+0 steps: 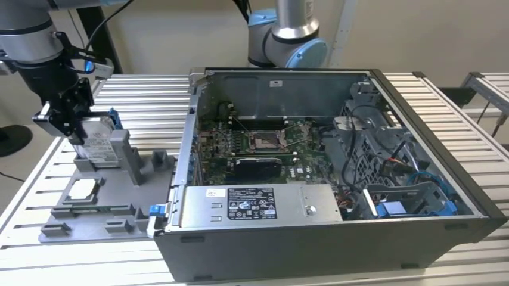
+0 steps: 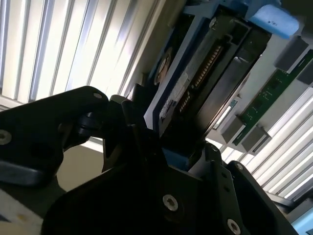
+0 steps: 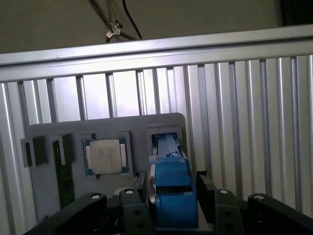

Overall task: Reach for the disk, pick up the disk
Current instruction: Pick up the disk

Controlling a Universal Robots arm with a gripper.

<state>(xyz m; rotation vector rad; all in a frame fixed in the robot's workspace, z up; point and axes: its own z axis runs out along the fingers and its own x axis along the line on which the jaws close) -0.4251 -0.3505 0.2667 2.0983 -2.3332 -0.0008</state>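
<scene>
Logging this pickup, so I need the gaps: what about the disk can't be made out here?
The disk's lower edge: exterior view, sunk behind the grey fixture's posts.
The print on it: exterior view, too small.
Its near end: first wrist view, covered by the gripper body and cut by the picture's edge.

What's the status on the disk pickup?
Gripper shut on disk, at its blue frame. Disk upright in grey fixture slot. Chip beside it, clear of gripper.
</scene>
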